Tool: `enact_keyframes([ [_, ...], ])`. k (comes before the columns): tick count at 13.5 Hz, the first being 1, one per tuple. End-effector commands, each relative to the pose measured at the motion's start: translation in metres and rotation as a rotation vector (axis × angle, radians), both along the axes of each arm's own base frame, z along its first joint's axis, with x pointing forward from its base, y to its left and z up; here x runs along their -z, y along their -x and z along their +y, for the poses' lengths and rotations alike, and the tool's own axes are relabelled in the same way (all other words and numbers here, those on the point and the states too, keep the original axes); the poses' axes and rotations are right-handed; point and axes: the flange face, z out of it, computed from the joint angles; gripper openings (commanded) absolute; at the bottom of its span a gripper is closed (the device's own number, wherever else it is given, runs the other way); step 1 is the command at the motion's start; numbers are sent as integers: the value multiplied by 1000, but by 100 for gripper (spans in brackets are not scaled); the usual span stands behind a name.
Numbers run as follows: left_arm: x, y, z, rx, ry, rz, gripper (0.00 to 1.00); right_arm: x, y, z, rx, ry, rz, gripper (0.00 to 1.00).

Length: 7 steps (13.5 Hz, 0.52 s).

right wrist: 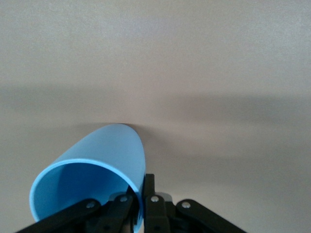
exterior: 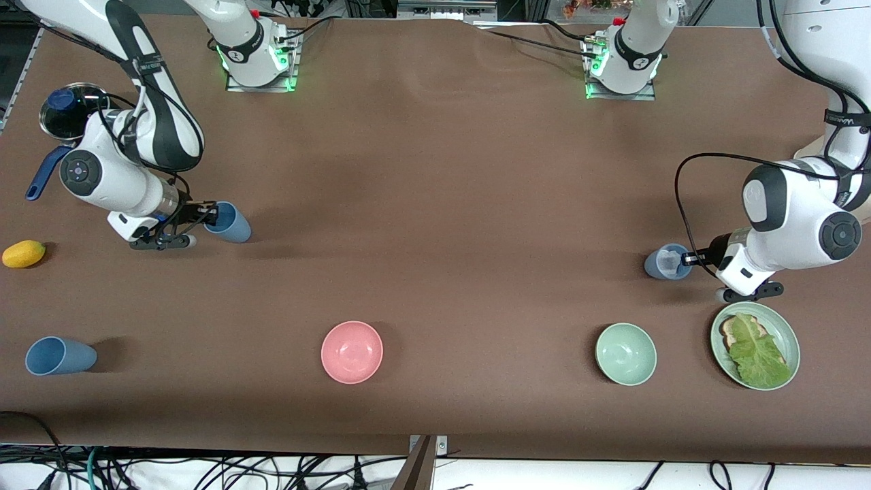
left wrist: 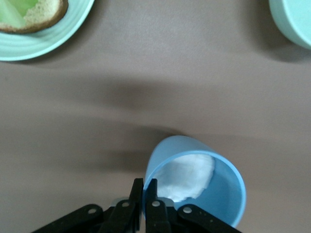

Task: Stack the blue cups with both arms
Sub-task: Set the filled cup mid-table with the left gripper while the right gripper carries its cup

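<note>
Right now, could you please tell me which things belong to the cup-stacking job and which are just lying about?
Job:
- blue cup pinched at its rim by the right end effector
- second blue cup pinched by the left end effector
- third blue cup, lying free

Lying about:
- pink bowl
- green bowl
- sandwich plate
- lemon
- pan

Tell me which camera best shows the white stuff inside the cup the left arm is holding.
The left wrist view: it looks into the cup, showing the white wad against the wall by the left end effector. The front view shows only a pale patch. The right wrist view shows another cup.
</note>
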Motion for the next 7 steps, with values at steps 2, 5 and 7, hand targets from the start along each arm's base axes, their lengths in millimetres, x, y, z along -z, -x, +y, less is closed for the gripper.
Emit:
enact_keyframes([
  [2, -23, -17, -55, 11, 17, -41, 0, 0, 2, 0, -4, -10, -3, 0],
  [5, -37, -19, -127, 31, 10, -31, 0, -11, -7, -1, -4, -10, -15, 0],
  [7, -55, -19, -190, 1, 11, -30, 0, -25, -17, -2, -9, -13, 9, 0],
])
